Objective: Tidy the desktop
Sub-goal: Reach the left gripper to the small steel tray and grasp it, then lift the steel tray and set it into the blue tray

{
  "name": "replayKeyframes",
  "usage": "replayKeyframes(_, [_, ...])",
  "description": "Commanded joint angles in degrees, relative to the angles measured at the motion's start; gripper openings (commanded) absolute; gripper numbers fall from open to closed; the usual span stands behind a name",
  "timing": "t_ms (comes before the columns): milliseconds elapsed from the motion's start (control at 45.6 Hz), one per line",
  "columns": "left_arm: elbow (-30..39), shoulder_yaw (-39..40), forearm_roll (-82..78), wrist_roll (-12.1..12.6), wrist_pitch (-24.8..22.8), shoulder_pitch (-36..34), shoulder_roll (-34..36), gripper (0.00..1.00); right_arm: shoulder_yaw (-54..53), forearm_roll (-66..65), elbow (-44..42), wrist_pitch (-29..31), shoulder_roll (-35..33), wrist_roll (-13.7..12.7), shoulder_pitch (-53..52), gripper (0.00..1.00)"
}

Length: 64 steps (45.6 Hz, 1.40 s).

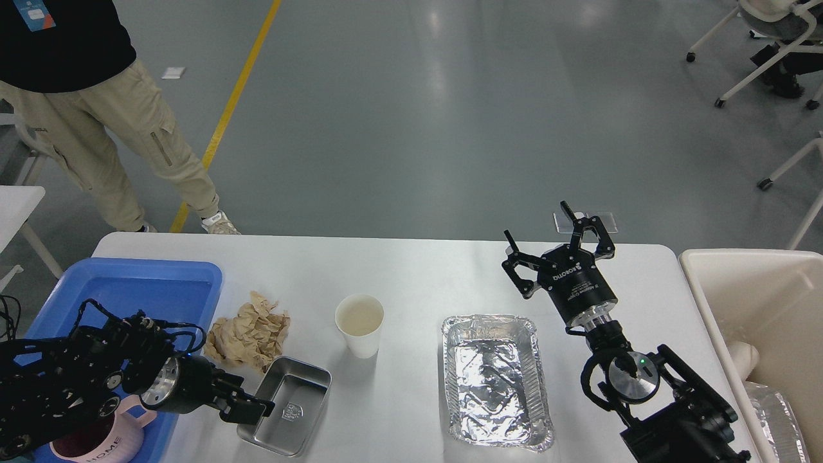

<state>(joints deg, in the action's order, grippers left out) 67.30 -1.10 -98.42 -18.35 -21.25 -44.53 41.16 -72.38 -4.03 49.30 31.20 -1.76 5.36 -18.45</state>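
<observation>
Kid: Gray floor is all around, with a yellow line on it. What is in the middle?

Pal: The big white tabletop. It fills the lower half of the view and holds all the things.

Kid: What things?

Pal: A blue tray sits on its left end, with a pink mug in the near corner. Next to the tray is a crumpled brown paper. Then a paper cup stands upright. Then a foil pan, farther right. A steel dish lies near the front edge, just below the paper.

Kid: Where is the left arm?

Pal: It comes in low from the left, over the tray and mug, and lies almost flat. The left hand points right. Its fingers are pinched on the dish's left rim.

Kid: Is the dish flat?

Pal: I cannot tell if it is lifted.

Kid: And the right arm?

Pal: It rises from the bottom right corner and leans up and left. The right hand is at the top, past the foil pan, with its fingers spread wide and holding nothing.

Kid: Who is that?

Pal: A person in tan pants stands at the far left. A cream bin is beside the tabletop's right end.
</observation>
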Motion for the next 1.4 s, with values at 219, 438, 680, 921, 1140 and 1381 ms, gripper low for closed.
replayKeyframes(219, [-0.7,-0.3,-5.6,-4.6,0.2,0.0,-0.1,0.70,0.0,0.0,0.2,0.0,-0.1,0.0,0.2,1.00])
replayKeyframes(438, [-1.6,-0.9,-6.7,-5.4,0.3,-0.1,-0.1,0.62,-0.1,0.0,0.2,0.0,-0.1,0.0,0.3,1.00])
replayKeyframes(680, [-2.6,-0.9,-7.3,-5.4,0.3,0.1,-0.1,0.52,-0.1,0.0,0.4,0.0,-0.1,0.0,0.4,1.00])
replayKeyframes(921, [-3.1,-0.9,-7.4,-5.6,0.1,0.2,-0.1,0.13,-0.2,0.0,1.2,0.0,-0.1,0.0,0.5,1.00])
replayKeyframes(1140, [-3.1,-1.3,-7.4,-6.5,0.1,0.0,-0.1,0.02,-0.2,0.0,1.2,0.0,-0.1,0.0,0.5,1.00])
replayKeyframes(1381, [-3.1,-1.2,-7.4,-7.7,0.2,-0.3,0.3,0.00,-0.2,0.0,1.2,0.0,-0.1,0.0,0.5,1.00])
